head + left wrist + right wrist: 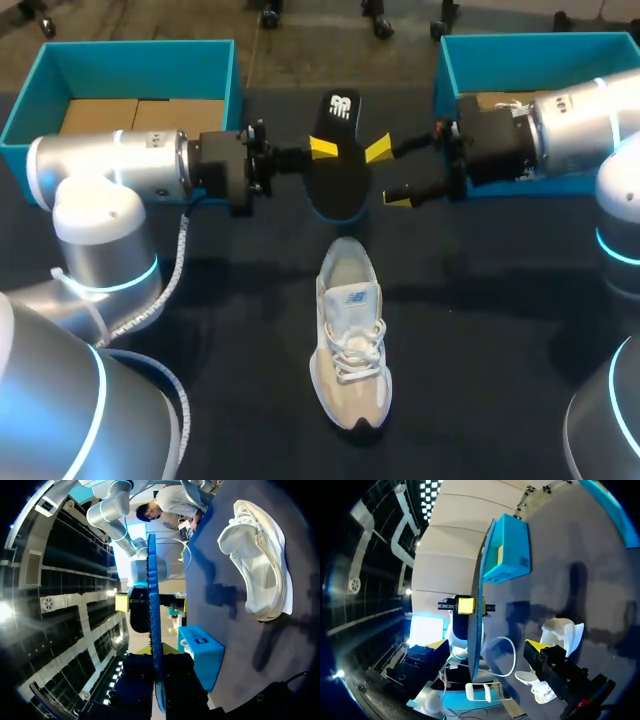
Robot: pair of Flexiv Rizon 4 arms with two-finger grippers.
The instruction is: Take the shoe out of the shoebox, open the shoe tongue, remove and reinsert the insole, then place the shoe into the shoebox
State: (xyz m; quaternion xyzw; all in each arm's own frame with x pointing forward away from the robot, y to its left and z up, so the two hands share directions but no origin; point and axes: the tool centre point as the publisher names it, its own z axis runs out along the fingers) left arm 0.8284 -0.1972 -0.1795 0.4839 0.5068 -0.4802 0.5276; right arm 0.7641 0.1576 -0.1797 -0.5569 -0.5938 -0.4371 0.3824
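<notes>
Surveying the table (480,330), I find, outside the shoebox (140,50), the shoe (352,335) lying flat, its insole (338,185) clamped aloft by my left gripper (322,150) between my right gripper's (388,175) wide-spread fingers: removal judged complete, reinsertion and boxing outstanding.

Robotics lab: silver left arm (110,170), right arm (585,120), glowing blue rings, dark table (480,340), teal shoeboxes (140,55) behind.

Bench (480,330): you have a dark, plain top running edge to edge.
Surface: flat, matte, soft shadows lying on it.
</notes>
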